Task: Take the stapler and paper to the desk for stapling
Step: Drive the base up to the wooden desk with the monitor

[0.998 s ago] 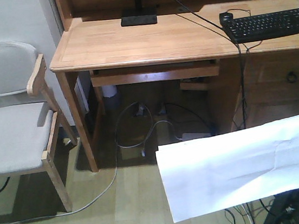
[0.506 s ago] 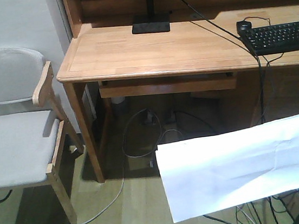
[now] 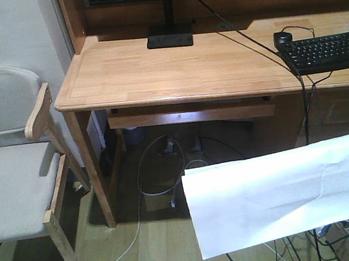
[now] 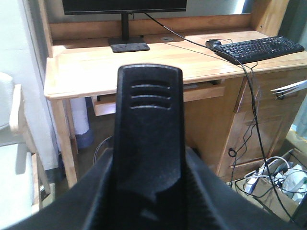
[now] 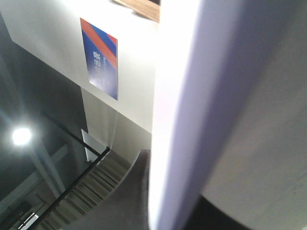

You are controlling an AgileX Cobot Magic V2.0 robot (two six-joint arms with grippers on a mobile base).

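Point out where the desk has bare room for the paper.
The desk is bare from its left edge to the cable, in front of the monitor stand. The right end is crowded: keyboard, mouse.

The paper (image 3: 278, 194) is cut off by the front view's right edge, as is the keyboard (image 3: 327, 51). In the right wrist view it is blurred to a pale band. The stapler's (image 4: 148, 139) lower end is hidden between the left tool's (image 4: 148, 196) dark, blurred fingers (image 4: 98, 211).
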